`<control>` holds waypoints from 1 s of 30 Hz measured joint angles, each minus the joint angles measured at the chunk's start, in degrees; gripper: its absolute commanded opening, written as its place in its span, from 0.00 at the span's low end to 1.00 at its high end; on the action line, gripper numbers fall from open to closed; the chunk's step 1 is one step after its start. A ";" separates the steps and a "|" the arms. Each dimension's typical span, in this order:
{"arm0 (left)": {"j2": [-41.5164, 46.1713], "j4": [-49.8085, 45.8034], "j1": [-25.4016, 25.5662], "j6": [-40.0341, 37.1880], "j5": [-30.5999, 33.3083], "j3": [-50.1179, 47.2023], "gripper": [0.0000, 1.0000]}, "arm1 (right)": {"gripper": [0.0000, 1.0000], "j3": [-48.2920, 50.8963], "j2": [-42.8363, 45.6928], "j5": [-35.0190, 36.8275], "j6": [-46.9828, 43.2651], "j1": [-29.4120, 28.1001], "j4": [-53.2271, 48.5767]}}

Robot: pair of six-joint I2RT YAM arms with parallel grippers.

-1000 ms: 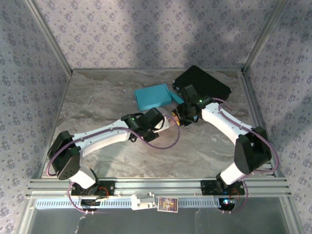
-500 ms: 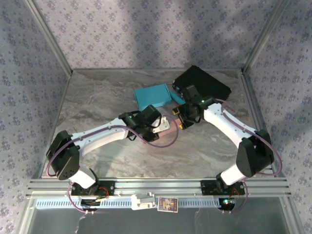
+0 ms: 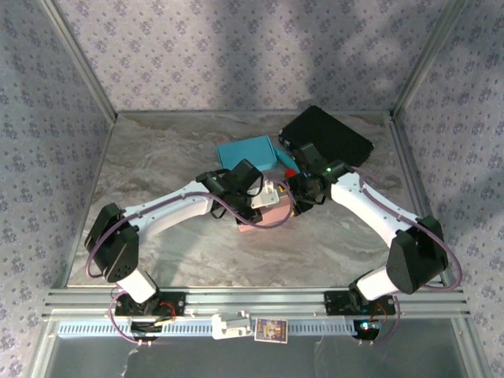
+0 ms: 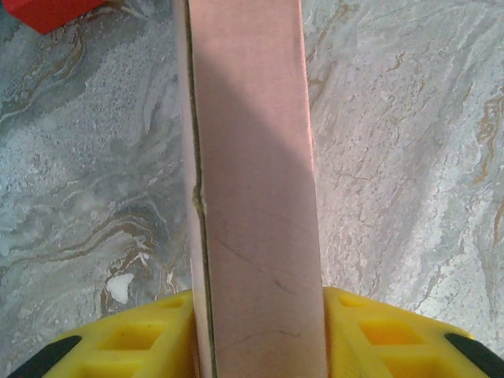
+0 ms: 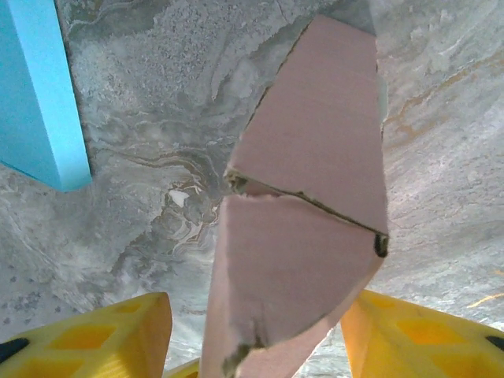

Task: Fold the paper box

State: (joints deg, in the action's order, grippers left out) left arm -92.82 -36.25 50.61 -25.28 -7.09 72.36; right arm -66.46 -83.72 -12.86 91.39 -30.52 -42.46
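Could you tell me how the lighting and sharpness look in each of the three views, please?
Top external view: even light, soft shadow bands on the back wall, black object nearly featureless. Left wrist view: a diagonal shadow crosses the pink paper box; yellow fingers slightly soft. Right wrist view: box and table veining sharp, no glare.

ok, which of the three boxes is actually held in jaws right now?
The pink box, clamped upright in the left arm's jaws at mid-table. The teal box and black box lie flat farther back, not gripped.
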 measured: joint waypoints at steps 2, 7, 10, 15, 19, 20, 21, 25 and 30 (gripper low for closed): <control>-0.42 0.02 0.00 -0.33 -0.31 0.24 0.41 | 0.52 0.00 -0.04 0.00 0.13 0.00 0.17; -0.74 0.11 -0.37 -0.66 -0.44 0.35 0.44 | 0.45 0.63 -0.37 0.00 0.98 0.00 0.87; -0.74 0.11 -0.42 -0.63 -0.42 0.35 0.48 | 0.44 0.81 -0.44 0.04 1.40 0.00 1.44; -0.66 0.59 -0.42 0.42 0.59 0.35 0.57 | 0.43 0.72 -0.81 0.02 1.88 0.00 2.01; 1.25 2.16 -0.85 2.89 1.40 -0.55 0.60 | 0.43 0.48 -1.09 0.02 2.23 0.00 2.14; 2.47 2.58 -1.07 4.02 1.38 -1.09 0.60 | 0.43 0.39 -1.18 0.02 2.25 0.00 2.14; 3.98 3.06 -1.25 5.31 1.33 -1.77 0.60 | 0.42 0.26 -1.31 0.02 2.27 0.02 2.14; 10.03 3.52 -1.75 10.86 1.75 -3.45 0.60 | 0.42 -0.46 -2.01 0.02 2.27 0.07 2.14; 15.02 1.55 -2.80 20.55 3.76 -3.82 0.48 | 0.42 -0.94 -2.56 0.00 2.27 0.07 2.14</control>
State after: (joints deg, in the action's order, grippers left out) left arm -77.80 -34.70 47.81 -4.73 -3.33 68.53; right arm -67.40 -86.28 -12.86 93.67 -30.46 -40.32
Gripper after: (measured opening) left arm 0.508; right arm 0.417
